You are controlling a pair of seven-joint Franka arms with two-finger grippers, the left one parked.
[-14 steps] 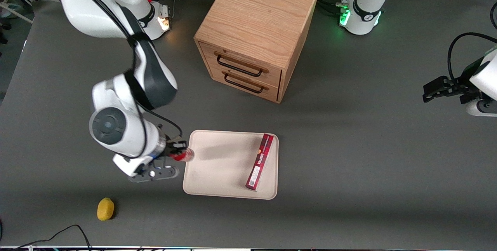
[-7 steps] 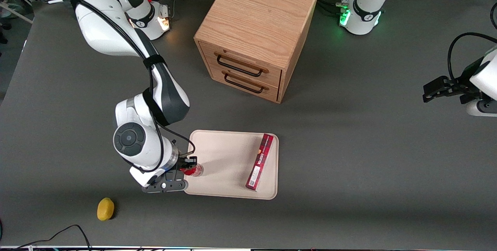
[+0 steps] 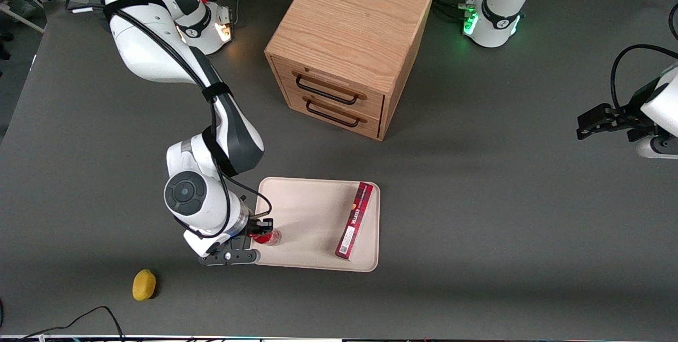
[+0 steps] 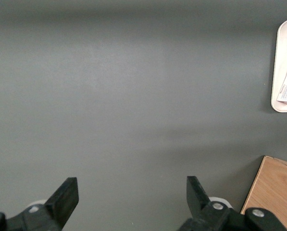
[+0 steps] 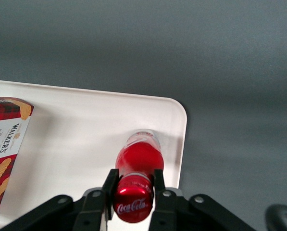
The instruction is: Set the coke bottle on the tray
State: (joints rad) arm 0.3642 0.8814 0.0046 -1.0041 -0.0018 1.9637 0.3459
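The end effector [image 3: 260, 232] hangs over the corner of the tray [image 3: 312, 209] that is nearest to the front camera at the working arm's end of the table, and its 2 black fingers [image 5: 158, 180] are pinching the neck of the coke bottle [image 3: 269, 236] just below the cap. The bottle is small, of glossy red plastic with a rounded shoulder, a shiny red cap with white script on it, and a clear base [image 5: 142, 137]. It stands upright with its base down at the tray surface, close inside the rounded corner; whether the base really touches the tray I cannot tell.

The tray is flat and rectangular, cream-beige, matte, with rounded corners and a low rim. On it, along the edge toward the parked arm's end, lies a long red cardboard biscuit box [image 3: 355, 220] with a tartan pattern and white lettering, well apart from the bottle.

The table [image 3: 476, 199] is covered with a dark grey, smooth, matte surface. Farther from the front camera than the tray stands a wooden drawer cabinet [image 3: 347, 45], a light oak cube with visible grain and 2 drawers, each with 1 thin black wire handle. A small yellow lemon [image 3: 143, 285] lies near the table edge closest to the camera, at the working arm's end.
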